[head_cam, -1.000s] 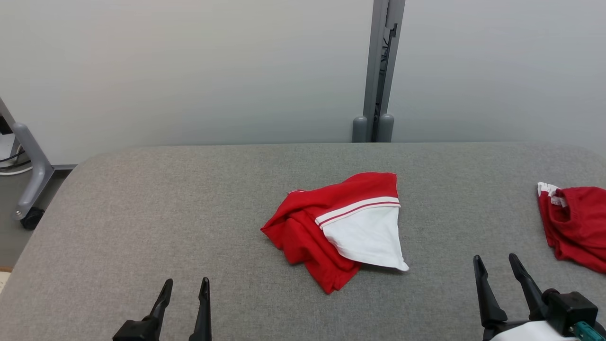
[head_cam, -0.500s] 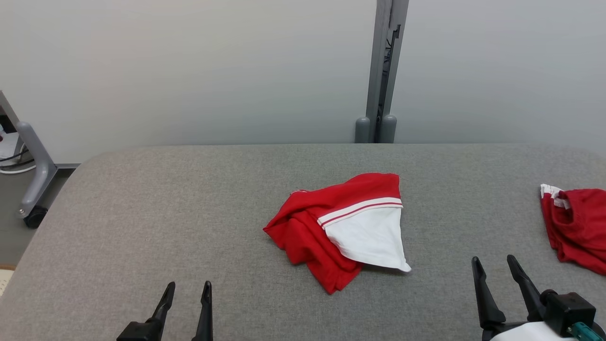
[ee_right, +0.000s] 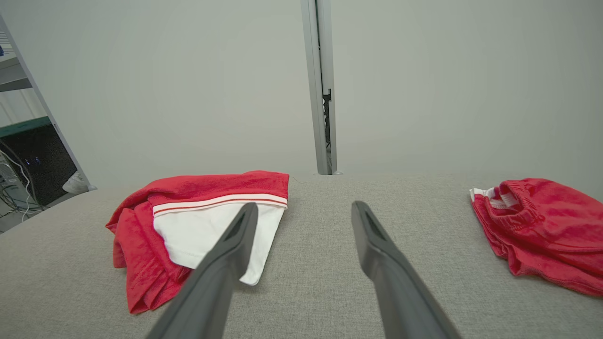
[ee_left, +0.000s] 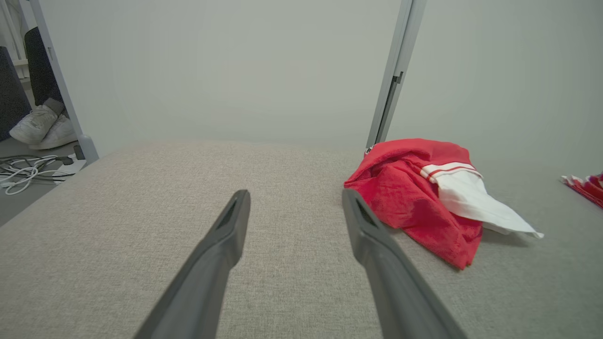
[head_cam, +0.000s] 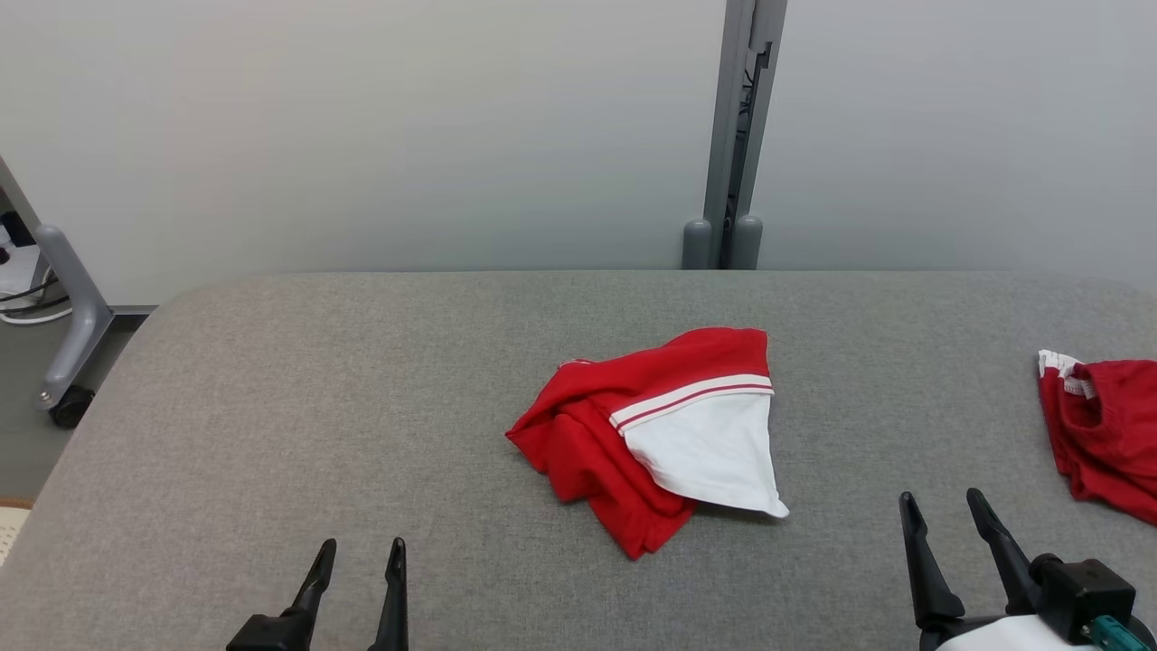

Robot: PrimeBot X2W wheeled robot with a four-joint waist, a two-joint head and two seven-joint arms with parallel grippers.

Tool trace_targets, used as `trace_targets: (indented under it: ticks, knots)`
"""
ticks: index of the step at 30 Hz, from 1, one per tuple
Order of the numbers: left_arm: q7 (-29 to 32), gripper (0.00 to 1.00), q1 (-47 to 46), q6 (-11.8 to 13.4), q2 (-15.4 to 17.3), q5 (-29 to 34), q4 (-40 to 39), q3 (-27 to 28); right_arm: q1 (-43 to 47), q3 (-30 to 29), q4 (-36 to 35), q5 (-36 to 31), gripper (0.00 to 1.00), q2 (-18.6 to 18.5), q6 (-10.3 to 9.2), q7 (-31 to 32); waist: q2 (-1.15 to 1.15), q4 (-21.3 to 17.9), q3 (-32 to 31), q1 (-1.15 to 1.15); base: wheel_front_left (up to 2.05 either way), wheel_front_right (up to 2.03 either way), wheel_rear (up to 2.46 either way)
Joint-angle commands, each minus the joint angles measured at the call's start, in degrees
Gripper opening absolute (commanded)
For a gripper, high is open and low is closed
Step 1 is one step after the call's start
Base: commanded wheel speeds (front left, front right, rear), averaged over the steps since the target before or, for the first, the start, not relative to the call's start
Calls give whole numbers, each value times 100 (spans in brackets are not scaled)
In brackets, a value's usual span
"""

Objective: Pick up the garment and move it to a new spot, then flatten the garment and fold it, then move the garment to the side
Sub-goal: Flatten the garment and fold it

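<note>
My left gripper [head_cam: 362, 542] and right gripper [head_cam: 940, 495] hang spread wide and empty at the near edge, because the crumpled garment [head_cam: 651, 434] lies in the middle of the table [head_cam: 271, 407], untouched, awaiting my first grab

left claw [head_cam: 362, 544]: two long, tapering matte-black fingers [head_cam: 393, 588] on a black base
right claw [head_cam: 940, 499]: matching black pair
behind right claw: boxy black mount [head_cam: 1085, 589], white shell [head_cam: 1012, 638], teal fitting [head_cam: 1110, 629]
</note>
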Motion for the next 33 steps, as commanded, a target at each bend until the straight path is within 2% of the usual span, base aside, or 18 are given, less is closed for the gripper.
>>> trace_targets:
  ticks: [1, 5, 11, 18, 21, 27, 33]
  knots:
    - [-9, 100, -45, -41, 3, 57, 10, 15, 1, -9, 26, 5, 100, -33, 1, -27, 0, -5, 8, 0, 0, 0, 0]
    - [-9, 100, -131, -117, -7, 134, 76, -105, -44, -24, 26, -7, 100, -33, 1, -27, 0, -31, 40, 0, 0, 0, 0]
    - [104, 100, -755, -376, -17, 475, 381, -612, -143, -69, 8, -65, 100, -34, 0, -27, 0, -166, 194, 0, 0, 0, 0]
    - [504, 100, -1836, -956, -166, 1003, 1154, -1704, -291, -127, 10, -138, 100, -32, 0, -22, 0, -460, 535, 0, 0, 0, 0]
    - [518, 100, -2397, -1098, -226, 1123, 1575, -2159, -422, -97, -16, -143, 100, -32, 1, -8, 0, -659, 771, 0, 0, 0, 0]
    - [362, 100, -3352, -1135, -278, 1219, 2323, -2862, -694, 34, -2, -99, 100, -30, 1, -12, 0, -1105, 1225, 0, 0, 0, 0]
    - [432, 100, -3906, -1003, -272, 1121, 2855, -3411, -847, 110, 46, -42, 100, -31, 1, -18, 0, -1398, 1436, 0, 0, 0, 0]
